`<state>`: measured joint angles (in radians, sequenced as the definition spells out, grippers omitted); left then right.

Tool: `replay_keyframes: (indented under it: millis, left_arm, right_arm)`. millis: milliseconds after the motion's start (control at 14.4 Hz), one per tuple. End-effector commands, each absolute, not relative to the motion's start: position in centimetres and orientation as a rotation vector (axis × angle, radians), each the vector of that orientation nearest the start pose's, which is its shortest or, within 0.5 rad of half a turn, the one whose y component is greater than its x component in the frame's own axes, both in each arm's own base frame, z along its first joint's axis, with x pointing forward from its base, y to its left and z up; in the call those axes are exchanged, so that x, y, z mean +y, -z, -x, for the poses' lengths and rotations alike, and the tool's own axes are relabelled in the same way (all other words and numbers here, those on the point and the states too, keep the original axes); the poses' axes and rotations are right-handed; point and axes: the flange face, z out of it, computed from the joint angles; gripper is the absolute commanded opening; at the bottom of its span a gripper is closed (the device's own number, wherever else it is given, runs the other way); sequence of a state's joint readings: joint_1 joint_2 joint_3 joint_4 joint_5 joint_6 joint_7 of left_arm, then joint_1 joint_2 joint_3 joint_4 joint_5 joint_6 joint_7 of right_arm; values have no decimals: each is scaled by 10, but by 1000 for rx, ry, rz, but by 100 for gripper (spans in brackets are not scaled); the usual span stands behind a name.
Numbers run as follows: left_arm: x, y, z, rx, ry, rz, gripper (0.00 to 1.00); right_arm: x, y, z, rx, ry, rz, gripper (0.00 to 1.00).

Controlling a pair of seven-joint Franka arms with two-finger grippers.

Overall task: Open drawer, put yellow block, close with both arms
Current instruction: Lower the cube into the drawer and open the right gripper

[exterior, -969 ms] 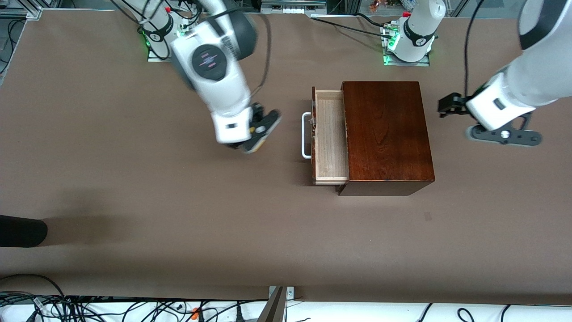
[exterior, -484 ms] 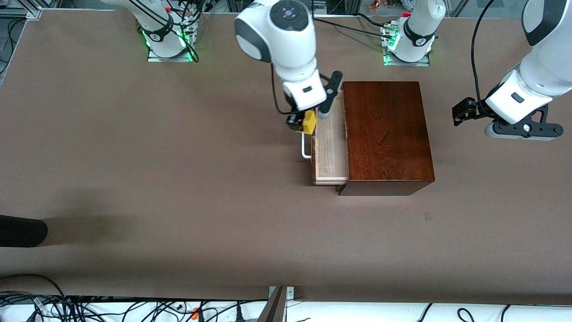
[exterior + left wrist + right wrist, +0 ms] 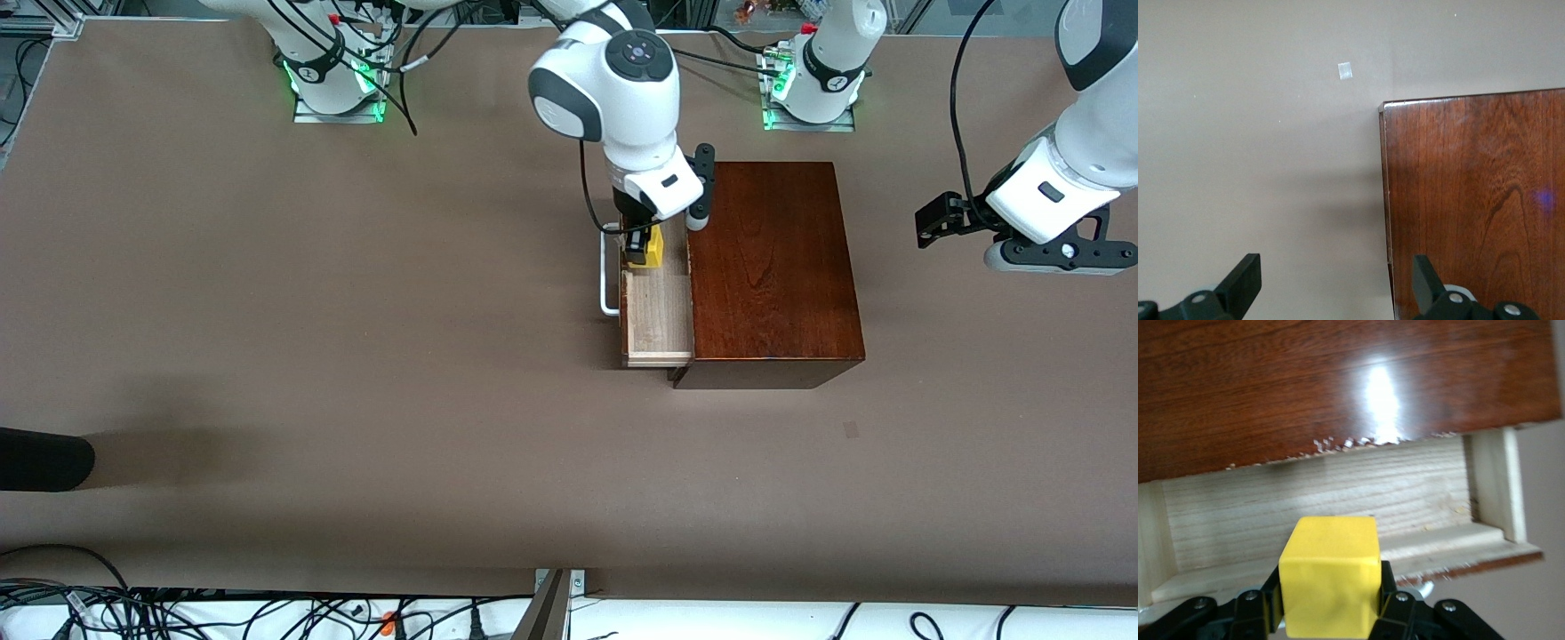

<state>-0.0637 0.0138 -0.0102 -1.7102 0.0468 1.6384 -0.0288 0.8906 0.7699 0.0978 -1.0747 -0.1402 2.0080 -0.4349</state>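
The dark reddish-brown wooden box (image 3: 769, 267) stands mid-table with its drawer (image 3: 658, 311) pulled out toward the right arm's end, pale tray showing, white bar handle (image 3: 607, 276) in front. My right gripper (image 3: 642, 249) is shut on the yellow block (image 3: 652, 250) and holds it over the open tray; in the right wrist view the block (image 3: 1330, 572) sits between the fingers above the tray floor (image 3: 1325, 507). My left gripper (image 3: 933, 220) is open and empty in the air beside the box, toward the left arm's end; the left wrist view shows the box top (image 3: 1478, 200).
A small pale patch (image 3: 851, 430) lies on the brown table nearer the front camera than the box; it also shows in the left wrist view (image 3: 1345, 71). A dark object (image 3: 44, 459) lies at the table's edge at the right arm's end.
My right gripper has carried the yellow block from the open table to over the drawer tray. My left gripper has drifted a little away from the box.
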Motion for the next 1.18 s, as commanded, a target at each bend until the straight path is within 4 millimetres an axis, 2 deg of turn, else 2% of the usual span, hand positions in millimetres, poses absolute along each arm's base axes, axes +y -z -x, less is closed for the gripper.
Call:
replay_keyframes:
  millis: [0,138,346,969,1038,1107]
  left_arm:
    - [-34,-558,-545,116,-174,3099,100]
    - [-32,-560,-543,113,-205,3096,100]
    - [-31,-560,-541,110,-236,3094,100]
    - [-25,-559,-541,112,-242,3100,100]
    - [-25,-559,-541,112,-242,3100,100]
    - [-25,-558,-541,112,-245,3100,100]
  right_arm:
    - [634,-400,-454,-2137,305,2330,16]
    - [643,-392,-442,-2164,297,2311,16]
    - [645,-372,-444,-2186,266,2299,17]
    - [644,-333,-441,-2209,163,2301,18]
    - [644,-332,-441,-2210,162,2300,18]
    - [644,-332,-441,-2210,162,2300,29]
